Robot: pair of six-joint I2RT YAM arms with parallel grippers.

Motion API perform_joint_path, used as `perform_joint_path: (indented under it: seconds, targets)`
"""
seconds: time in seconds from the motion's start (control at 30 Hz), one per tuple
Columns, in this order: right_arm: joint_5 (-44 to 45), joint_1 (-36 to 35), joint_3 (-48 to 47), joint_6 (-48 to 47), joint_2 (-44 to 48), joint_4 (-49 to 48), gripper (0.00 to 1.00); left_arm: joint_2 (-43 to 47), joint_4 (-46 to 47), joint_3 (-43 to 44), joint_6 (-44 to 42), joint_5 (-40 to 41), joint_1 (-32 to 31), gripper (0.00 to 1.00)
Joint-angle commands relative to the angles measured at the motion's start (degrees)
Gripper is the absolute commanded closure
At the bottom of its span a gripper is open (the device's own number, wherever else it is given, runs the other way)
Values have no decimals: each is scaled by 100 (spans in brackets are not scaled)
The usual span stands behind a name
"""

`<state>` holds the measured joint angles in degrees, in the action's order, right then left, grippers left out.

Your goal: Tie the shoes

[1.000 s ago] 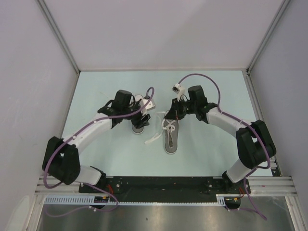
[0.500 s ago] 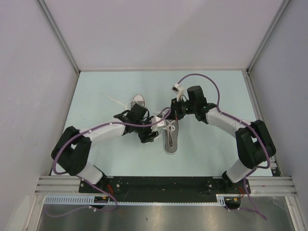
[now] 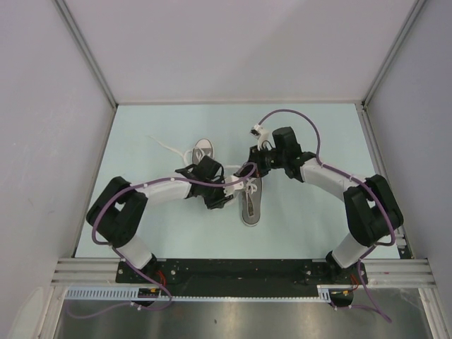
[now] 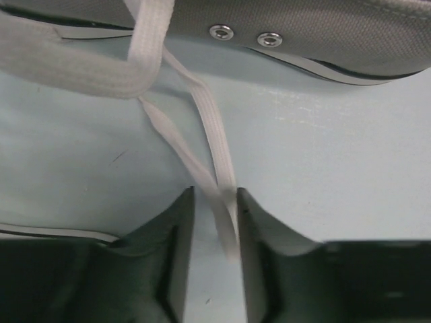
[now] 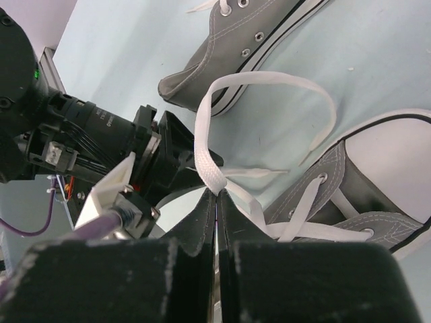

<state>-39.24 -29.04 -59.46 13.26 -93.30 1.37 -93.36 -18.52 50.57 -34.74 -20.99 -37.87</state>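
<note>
Lace work on the grey shoes (image 3: 249,206), side by side mid-counter (image 3: 311,219).
My right gripper (image 5: 217,196) is pressed together, pinching a white lace loop (image 5: 269,79) above the nearer shoe. My left gripper (image 4: 215,215) stands slightly spread, straddling a loose lace end (image 4: 209,128) between the pair.

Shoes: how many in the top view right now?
2. The near shoe lies mid-table between the two arms, its laces loose. The far shoe sits further back and to the left, partly hidden by the left arm. No others are visible.
</note>
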Motion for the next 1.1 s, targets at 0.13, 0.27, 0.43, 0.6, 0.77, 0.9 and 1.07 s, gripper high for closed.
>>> perform_joint_path:
  seconds: [0.13,0.27,0.43,0.6,0.77,0.9,1.07]
  targets:
    - [75,-84,-4,-139,-22,-189,100,265,25,59,-94,-203,-63,90]
    - [84,-93,-4,-148,-13,-181,100,739,-107,68,-15,-475,-54,94]
    - [92,-93,-4,-130,4,-242,100,1556,-396,-38,-94,-572,-124,98]
    - [23,-102,-13,-113,-4,-286,100,2172,-670,-100,-358,-766,-308,99]
    - [-22,-181,-13,-69,-40,-426,100,2366,-240,6,-226,-802,-853,100]
    - [-92,-278,-13,-69,-92,-462,100,2253,-73,59,-402,-748,-1196,100]
    - [-57,-532,-13,-253,-101,-304,100,2138,-46,120,-402,-792,-1311,100]
